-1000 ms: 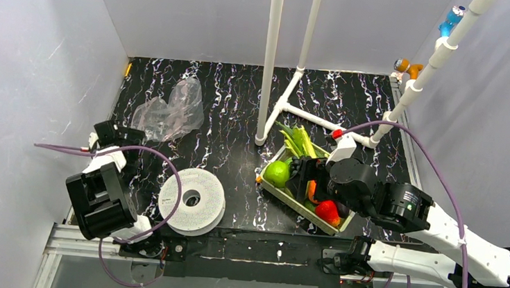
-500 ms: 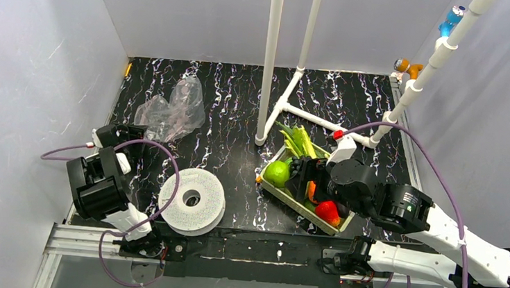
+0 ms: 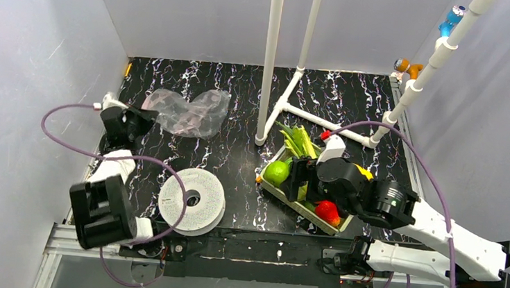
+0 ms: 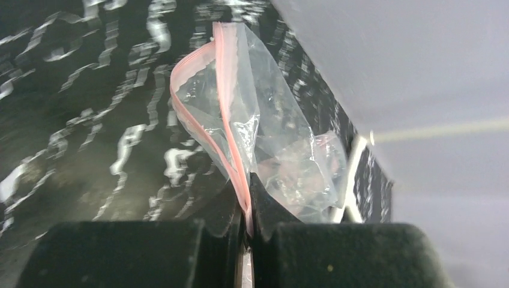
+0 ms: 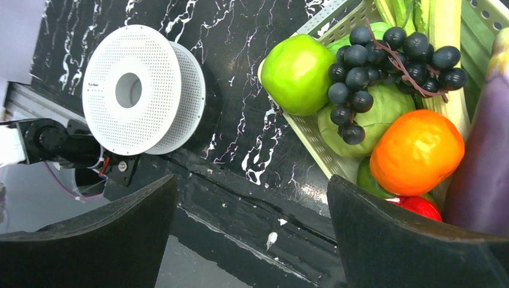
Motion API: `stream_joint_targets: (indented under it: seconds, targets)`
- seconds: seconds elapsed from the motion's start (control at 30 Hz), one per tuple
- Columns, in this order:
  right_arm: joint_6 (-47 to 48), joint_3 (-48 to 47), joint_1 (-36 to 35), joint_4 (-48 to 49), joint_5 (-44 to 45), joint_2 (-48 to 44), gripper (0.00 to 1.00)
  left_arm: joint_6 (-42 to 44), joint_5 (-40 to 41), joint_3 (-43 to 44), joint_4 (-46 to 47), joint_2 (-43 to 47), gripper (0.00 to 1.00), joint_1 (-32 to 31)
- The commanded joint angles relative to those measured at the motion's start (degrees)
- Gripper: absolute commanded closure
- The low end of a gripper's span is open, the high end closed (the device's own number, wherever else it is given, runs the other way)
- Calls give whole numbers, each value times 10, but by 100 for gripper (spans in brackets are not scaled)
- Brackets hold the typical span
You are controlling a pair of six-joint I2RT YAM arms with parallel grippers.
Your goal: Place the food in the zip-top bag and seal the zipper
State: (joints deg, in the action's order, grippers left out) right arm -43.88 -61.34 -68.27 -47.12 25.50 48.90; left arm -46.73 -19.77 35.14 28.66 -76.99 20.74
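The clear zip-top bag [image 3: 189, 112] is held up over the far left of the black marbled table. My left gripper [image 3: 144, 116] is shut on its pinkish zipper [image 4: 223, 96], which is pinched between the jaws of the left gripper [image 4: 248, 201], and the bag hangs out beyond them. The food sits in the pale green tray [image 3: 297, 206]: a green apple [image 5: 297, 72], dark grapes [image 5: 384, 54], cabbage [image 5: 372, 117], an orange [image 5: 417, 150], a purple eggplant [image 5: 487, 156], a red piece [image 3: 328, 211] and leeks [image 3: 298, 139]. My right gripper [image 5: 252, 231] hovers open over the tray's near-left corner, holding nothing.
A white round spool [image 3: 191, 200] lies between the arms near the front edge. White pipe posts [image 3: 270, 62] rise behind the tray, with a pipe foot [image 3: 310, 114] along the table. Grey walls close in left, back and right.
My left gripper went from open to shut on the bag's zipper edge and swung toward the far left. The bag shifted and spread out to the right. The right arm edged slightly left.
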Motion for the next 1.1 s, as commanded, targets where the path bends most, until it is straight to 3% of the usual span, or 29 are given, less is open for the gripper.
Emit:
stream_joint_targets:
  seconds: [0.0, 0.17, 0.23, 0.3, 0.47, 0.63, 0.77, 0.87, 0.97, 1.07]
  targets:
    - [15, -33, -2, 18, -1, 28, 0, 148, 50, 26, -71, 115, 100, -81]
    - [10, -25, -2, 12, -10, 27, 0, 232, 111, 12, -104, 240, 100, -173]
    - [8, -18, -1, 13, -10, 19, 0, 287, 151, 33, -158, 279, 100, -240]
    - [10, -16, -2, 9, -5, 12, 0, 304, 173, 73, -256, 317, 100, -270]
    - [34, -12, -1, 12, 14, 16, 0, 253, 146, 171, -585, 455, 100, -271]
    - [67, -20, -1, 55, 2, 69, 0, 207, 135, 186, -744, 620, 100, -271]
    - [78, -60, -1, 65, -31, 130, 0, 232, 87, 249, -799, 626, 100, -271]
    - [75, -80, -1, 64, -50, 159, 0, 228, -13, 274, -787, 582, 100, -271]
    - [67, -78, -1, 72, -61, 162, 0, 169, -85, 225, -728, 572, 100, -270]
    - [61, -65, -1, 70, -58, 146, 0, 137, -100, 163, -692, 590, 100, -270]
